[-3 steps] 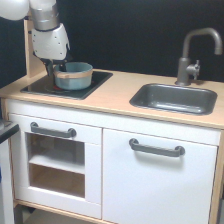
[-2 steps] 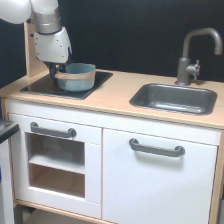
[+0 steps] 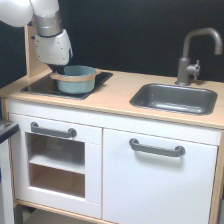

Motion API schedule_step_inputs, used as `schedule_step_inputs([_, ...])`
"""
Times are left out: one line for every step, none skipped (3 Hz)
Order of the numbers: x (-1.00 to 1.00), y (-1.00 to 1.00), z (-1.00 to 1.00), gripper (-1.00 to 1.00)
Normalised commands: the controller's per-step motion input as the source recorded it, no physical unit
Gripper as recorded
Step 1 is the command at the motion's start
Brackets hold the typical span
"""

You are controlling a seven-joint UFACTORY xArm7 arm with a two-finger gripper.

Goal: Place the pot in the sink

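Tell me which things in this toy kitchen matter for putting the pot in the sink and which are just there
Part of the job:
pot, on the hob
sink, sunk in the countertop, nothing visible in it
gripper, at the pot's rim on the exterior view's left

Just there:
black hob
faucet behind the sink
cabinet door handles
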Motion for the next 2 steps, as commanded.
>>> schedule_step_inputs([0.56,0.27,-0.29,-1.00])
schedule_step_inputs([1.00,-0.24,1.00,-1.00])
